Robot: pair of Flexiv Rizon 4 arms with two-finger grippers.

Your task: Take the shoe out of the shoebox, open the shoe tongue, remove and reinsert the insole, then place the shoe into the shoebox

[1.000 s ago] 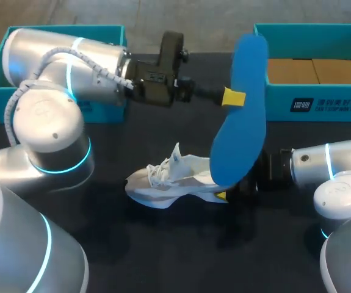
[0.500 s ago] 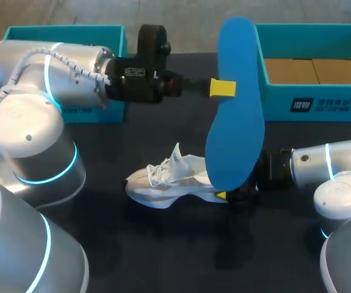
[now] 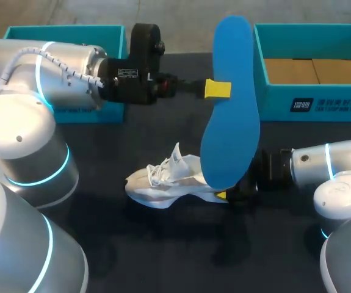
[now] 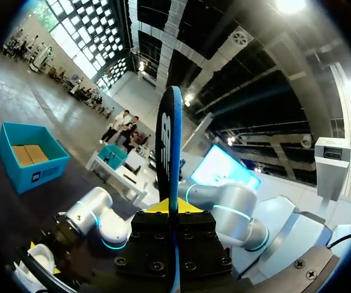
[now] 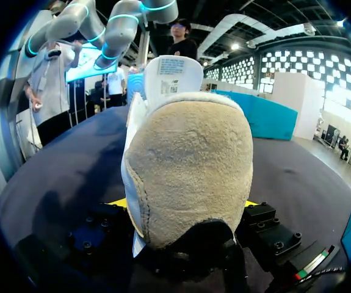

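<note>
the shoe (image 3: 170, 180) lay on the table (image 3: 163, 244) near its middle, heel clamped in the right gripper (image 3: 226, 195). the insole (image 3: 231, 122) stood upright above the heel, pinched by the left gripper (image 3: 217, 89). the shoebox (image 3: 273, 101) sat back right, another box (image 3: 65, 29) back left.

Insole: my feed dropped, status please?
Left gripper shut on blue insole, held upright. Right gripper shut on white shoe, at its heel. Nothing between insole and shoe.

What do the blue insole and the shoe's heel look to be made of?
The insole: likely foam, matte blue, no glare, thin seen edge-on from the left wrist. The heel of the shoe: seemingly beige suede or fleece, given its fuzzy, napped surface.
</note>
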